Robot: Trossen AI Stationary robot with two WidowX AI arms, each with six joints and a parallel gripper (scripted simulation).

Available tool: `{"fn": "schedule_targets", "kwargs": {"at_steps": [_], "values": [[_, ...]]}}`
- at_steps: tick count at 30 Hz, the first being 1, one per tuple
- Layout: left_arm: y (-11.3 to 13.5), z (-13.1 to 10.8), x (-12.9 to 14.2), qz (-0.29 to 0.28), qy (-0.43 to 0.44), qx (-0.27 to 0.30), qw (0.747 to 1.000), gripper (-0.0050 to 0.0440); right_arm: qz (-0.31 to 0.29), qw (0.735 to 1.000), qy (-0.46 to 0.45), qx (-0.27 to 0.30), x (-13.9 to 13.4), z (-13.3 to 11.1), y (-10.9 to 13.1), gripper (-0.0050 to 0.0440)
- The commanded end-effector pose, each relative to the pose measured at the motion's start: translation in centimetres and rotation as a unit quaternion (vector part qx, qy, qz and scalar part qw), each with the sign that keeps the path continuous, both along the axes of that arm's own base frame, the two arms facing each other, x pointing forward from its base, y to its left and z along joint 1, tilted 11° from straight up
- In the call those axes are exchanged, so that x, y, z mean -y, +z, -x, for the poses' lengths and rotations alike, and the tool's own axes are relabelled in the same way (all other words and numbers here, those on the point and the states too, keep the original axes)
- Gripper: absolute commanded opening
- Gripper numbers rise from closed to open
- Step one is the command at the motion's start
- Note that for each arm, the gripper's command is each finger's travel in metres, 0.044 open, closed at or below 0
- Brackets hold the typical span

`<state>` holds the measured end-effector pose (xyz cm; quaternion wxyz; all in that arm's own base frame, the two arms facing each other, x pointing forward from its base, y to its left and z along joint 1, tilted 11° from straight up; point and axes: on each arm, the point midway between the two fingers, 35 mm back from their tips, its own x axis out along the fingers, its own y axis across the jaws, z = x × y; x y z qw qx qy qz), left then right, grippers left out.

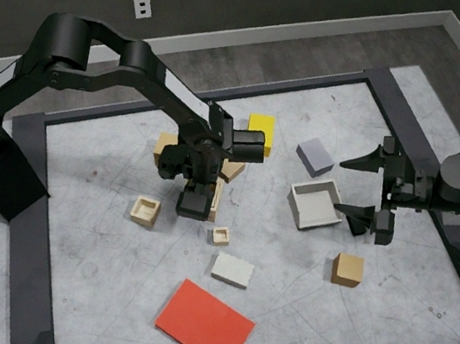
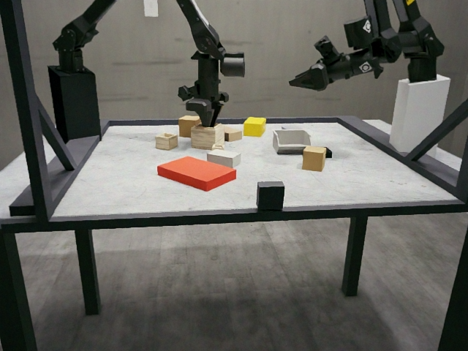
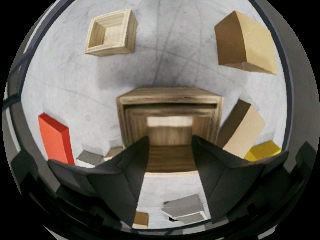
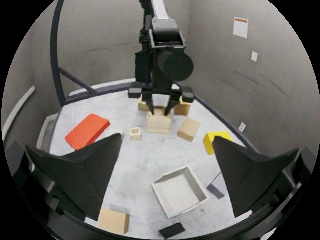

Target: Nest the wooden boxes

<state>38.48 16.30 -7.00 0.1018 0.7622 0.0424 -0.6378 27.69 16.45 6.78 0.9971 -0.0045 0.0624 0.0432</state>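
Note:
The largest wooden box (image 2: pixel 202 139) (image 3: pixel 170 93) stands upright on the table. A slightly smaller wooden box (image 3: pixel 170 112) is inside it, open side up; whether its bottom is flat is hidden. My left gripper (image 2: pixel 210 125) (image 3: pixel 170 140) points down inside this inner box, its fingers spread apart and holding it from within. A smaller box (image 1: pixel 145 212) (image 2: pixel 166 142) (image 3: pixel 111 32) stands open side up to the left in the top view. The smallest box (image 1: pixel 220 236) (image 4: pixel 135 133) stands open side up near the largest box. My right gripper (image 1: pixel 339 185) (image 4: pixel 168 139) is open and empty, high above the table.
A grey tray (image 1: pixel 315 207) (image 4: pixel 180 192) lies below my right gripper. A red slab (image 1: pixel 204 325), a white block (image 1: pixel 232 270), a yellow block (image 1: pixel 262 124), a lilac block (image 1: pixel 315 155) and several tan blocks, one at the right (image 1: pixel 349 270), stand around. Two tan blocks stand close behind the largest box.

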Motion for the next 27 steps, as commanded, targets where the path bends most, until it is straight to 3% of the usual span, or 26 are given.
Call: {"fn": "schedule_targets", "kwargs": {"at_steps": [1, 27], "values": [[-0.11, -0.34, 0.00, -0.004, 0.001, 0.004, 1.000, 0.0257, -0.002, 1.000, -0.001, 0.003, 0.04, -0.03, 0.22, 0.0400], [0.12, -0.50, -0.07, -0.007, 0.000, 0.013, 1.000, 0.0257, -0.002, 1.000, -0.001, 0.003, 0.04, -0.03, 0.22, 0.0400]]}}
